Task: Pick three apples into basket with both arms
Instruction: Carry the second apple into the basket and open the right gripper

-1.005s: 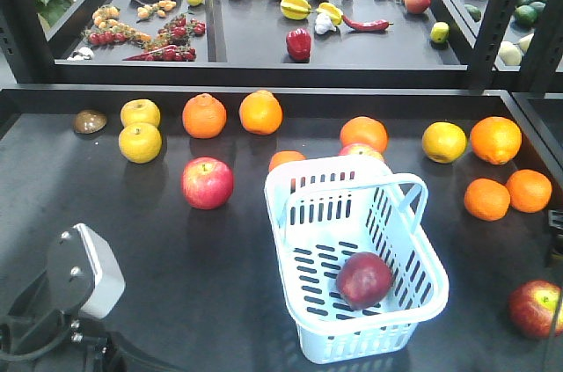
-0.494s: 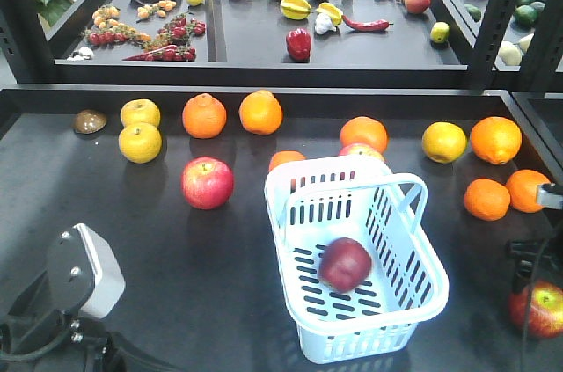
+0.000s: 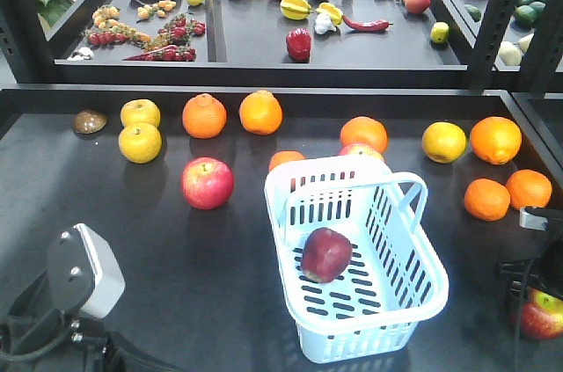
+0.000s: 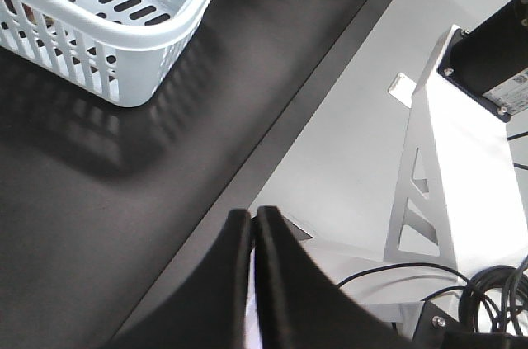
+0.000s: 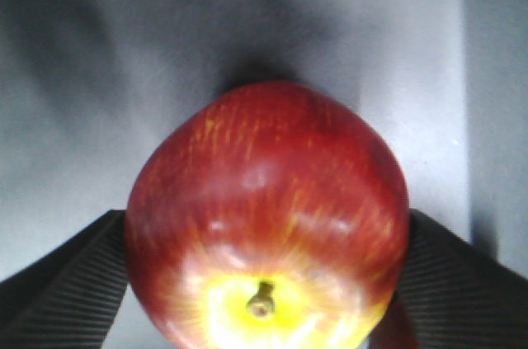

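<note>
Apple one is in the basket; my right fingers straddle the second apple, grip unclear; left fingers clenched, empty.

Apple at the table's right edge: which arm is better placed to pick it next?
Right. The right tool, open, flanks the apple; the left tool is shut, past the table edge near the basket.

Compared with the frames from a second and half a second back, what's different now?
The apple in the basket rolled from its near-right corner toward the back left. The right gripper came in from the right edge and now straddles the second apple; a grip isn't confirmed. The basket, the shut left gripper and the oranges stayed put.
</note>
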Motion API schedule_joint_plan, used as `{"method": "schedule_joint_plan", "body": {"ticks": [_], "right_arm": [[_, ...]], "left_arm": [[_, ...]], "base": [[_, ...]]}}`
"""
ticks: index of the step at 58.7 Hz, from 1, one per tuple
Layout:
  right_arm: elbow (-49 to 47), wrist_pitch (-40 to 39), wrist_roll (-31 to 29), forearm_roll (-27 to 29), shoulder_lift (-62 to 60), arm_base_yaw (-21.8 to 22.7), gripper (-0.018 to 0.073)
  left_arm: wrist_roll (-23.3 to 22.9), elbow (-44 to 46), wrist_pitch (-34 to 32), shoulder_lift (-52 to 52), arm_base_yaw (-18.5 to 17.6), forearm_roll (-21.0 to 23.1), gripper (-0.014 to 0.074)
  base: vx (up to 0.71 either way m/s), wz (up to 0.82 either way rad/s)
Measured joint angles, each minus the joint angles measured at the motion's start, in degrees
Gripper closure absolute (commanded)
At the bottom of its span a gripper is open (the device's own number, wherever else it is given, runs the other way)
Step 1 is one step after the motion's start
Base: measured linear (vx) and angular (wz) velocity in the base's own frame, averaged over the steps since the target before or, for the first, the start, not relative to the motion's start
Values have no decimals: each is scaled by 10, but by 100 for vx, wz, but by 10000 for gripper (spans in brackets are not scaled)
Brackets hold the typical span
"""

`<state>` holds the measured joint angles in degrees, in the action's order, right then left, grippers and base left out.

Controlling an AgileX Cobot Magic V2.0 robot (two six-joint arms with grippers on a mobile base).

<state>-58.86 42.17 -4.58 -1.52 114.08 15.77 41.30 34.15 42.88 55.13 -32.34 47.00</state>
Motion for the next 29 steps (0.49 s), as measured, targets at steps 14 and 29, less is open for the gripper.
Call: {"method": "schedule_joint_plan", "body": {"ticks": [14,29], "right_arm": [[0,27,-23,21,-55,0,519],[1,87,-75,83,-196,0,568]], "left_arm": [[0,0,0,0,0,0,603],[0,0,0,0,0,0,603]], "base": [[0,0],[0,0]]}}
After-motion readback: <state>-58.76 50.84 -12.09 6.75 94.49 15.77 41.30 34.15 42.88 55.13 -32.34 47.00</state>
